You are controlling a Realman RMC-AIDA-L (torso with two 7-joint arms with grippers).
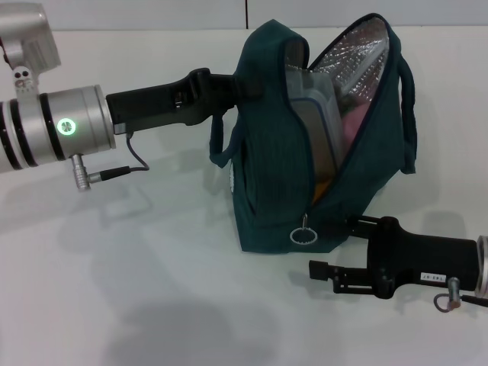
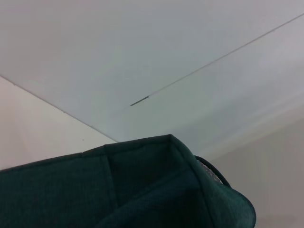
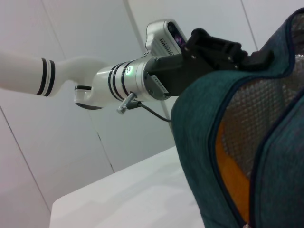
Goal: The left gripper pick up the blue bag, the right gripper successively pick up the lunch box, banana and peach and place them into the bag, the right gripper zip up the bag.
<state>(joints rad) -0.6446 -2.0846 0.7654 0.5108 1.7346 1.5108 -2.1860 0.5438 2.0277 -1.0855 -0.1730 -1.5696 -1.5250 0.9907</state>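
Note:
The blue bag (image 1: pixel 274 152) stands upright on the white table with its zipper undone and its silver lining showing. My left gripper (image 1: pixel 235 85) is shut on the bag's upper left edge. Inside, the clear lunch box (image 1: pixel 313 126) stands on edge, with the pink peach (image 1: pixel 352 126) behind it and an orange-yellow patch, likely the banana (image 1: pixel 324 187), below. The zipper's ring pull (image 1: pixel 303 235) hangs at the bag's lower front. My right gripper (image 1: pixel 329 245) hovers low above the table just right of the ring, open and holding nothing. The right wrist view shows the bag (image 3: pixel 209 123) and the left gripper (image 3: pixel 237 52).
The white table (image 1: pixel 152 290) spreads out in front of and to the left of the bag. A dark carry strap (image 1: pixel 412 122) loops down the bag's right side. The left wrist view shows only bag fabric (image 2: pixel 142 190) against the wall.

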